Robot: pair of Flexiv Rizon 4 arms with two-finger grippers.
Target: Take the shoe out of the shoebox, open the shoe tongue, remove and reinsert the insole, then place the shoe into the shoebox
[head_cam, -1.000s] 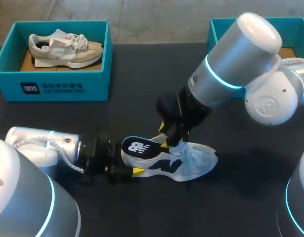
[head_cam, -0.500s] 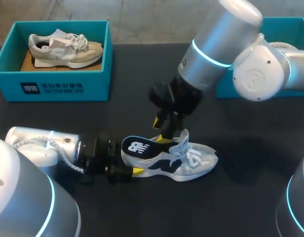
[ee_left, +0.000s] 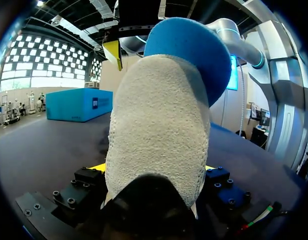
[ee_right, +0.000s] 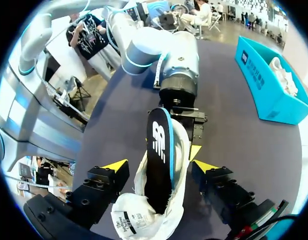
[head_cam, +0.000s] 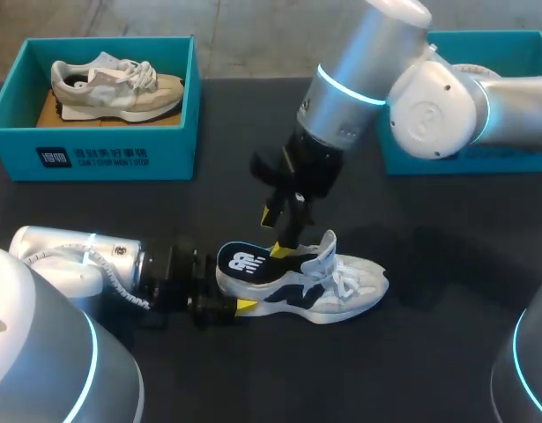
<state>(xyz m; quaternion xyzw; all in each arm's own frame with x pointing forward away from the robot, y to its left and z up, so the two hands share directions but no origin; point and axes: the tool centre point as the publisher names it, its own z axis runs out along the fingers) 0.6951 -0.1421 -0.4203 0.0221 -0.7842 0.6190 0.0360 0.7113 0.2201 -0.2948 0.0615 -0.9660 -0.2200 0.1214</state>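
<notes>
The shoe (head_cam: 332,291), white with dark side panels, lies on its sole on the dark surface (head_cam: 447,352) near the front middle, heel toward the left arm (head_cam: 77,256). Its insole (head_cam: 244,263) is dark with a blue edge and stands partly out of the opening, slanting up over the heel. A white logo is printed on its upper face. In the right wrist view that logo shows plainly on the insole (ee_right: 159,145). The shoe's (ee_right: 143,215) white tongue, pulled forward, carries a small label with print too fine to make out.

The left jaws are closed on the heel from both sides. In the left wrist view the pale heel (ee_left: 159,130) fills the space between them, with the insole's blue underside (ee_left: 194,55) above it.

The right arm (head_cam: 359,79) comes down from the far right, and the right jaws hang spread wide just above the shoe's opening, holding nothing. One yellow tip is close to the insole, though whether it touches cannot be told.

At the far left stands a teal shoebox (head_cam: 94,159) with white print on its front wall, holding a beige and grey shoe (head_cam: 116,88). A second teal shoebox (head_cam: 482,163) stands at the far right, partly behind the right arm.
</notes>
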